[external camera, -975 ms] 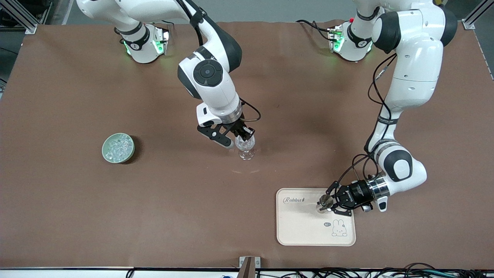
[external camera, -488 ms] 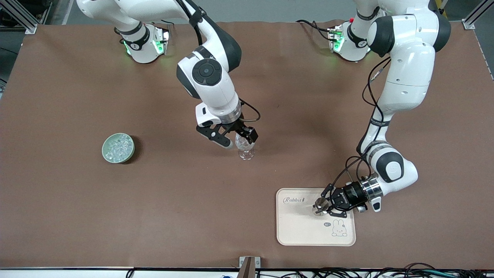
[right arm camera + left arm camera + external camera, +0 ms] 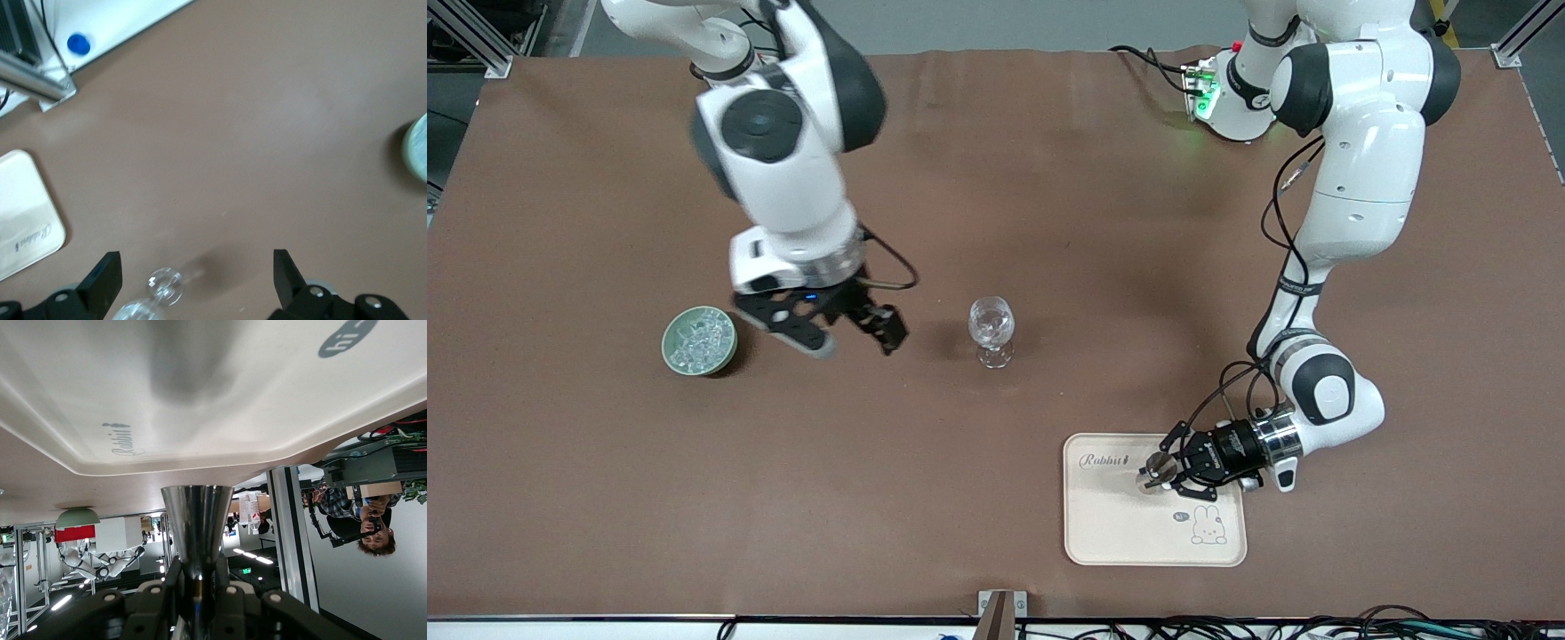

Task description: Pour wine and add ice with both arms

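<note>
Front view: the right gripper (image 3: 852,332) is hanging over the brown table (image 3: 587,462) between the green bowl (image 3: 699,340) of ice (image 3: 696,340) and the stemmed glass (image 3: 991,331), its jaws spread wide and holding nothing. The left gripper (image 3: 1161,471) is clamping a shiny metal cup (image 3: 1158,466) upright over the cream tray (image 3: 1129,529), which is lying nearer the camera than the glass.

On my desk (image 3: 605,498): one stemmed glass (image 3: 991,331), one green bowl (image 3: 699,340) of ice cubes (image 3: 697,338), one cream tray (image 3: 1120,533), one metal jigger (image 3: 1154,469).
</note>
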`<move>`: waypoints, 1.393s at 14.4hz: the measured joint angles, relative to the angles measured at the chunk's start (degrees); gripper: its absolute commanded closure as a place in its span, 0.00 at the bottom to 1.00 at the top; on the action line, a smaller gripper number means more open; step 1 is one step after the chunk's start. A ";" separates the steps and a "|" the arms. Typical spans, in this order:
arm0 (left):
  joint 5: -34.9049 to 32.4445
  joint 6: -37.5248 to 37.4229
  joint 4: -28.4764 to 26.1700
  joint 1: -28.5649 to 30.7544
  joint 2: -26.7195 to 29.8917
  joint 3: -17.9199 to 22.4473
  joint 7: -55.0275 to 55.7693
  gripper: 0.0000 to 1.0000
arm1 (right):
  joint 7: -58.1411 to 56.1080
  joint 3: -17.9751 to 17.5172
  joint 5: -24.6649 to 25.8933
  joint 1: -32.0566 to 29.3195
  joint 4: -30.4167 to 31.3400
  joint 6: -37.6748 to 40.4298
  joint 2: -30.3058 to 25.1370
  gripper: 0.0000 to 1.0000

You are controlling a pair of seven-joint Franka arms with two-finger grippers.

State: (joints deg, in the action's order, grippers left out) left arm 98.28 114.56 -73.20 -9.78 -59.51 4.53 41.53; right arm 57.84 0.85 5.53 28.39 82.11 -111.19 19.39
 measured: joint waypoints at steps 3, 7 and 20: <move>0.00 -0.34 3.15 -0.04 -3.03 0.97 2.04 0.99 | -9.99 0.15 0.09 -6.37 -0.10 5.75 -3.84 0.00; 0.00 -1.01 5.72 -0.28 -5.51 1.97 5.07 0.96 | -20.19 -0.53 0.09 -14.01 -0.10 12.23 -9.59 0.00; -0.01 -1.00 6.25 -0.68 -5.83 2.31 4.99 0.69 | -52.63 4.02 -6.47 -29.43 0.73 20.95 -16.03 0.00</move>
State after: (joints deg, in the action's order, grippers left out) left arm 98.27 113.56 -66.95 -10.47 -65.35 6.83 46.52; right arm 5.21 4.87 -0.95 -1.04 82.84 -90.24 3.35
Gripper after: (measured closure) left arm 0.714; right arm 0.000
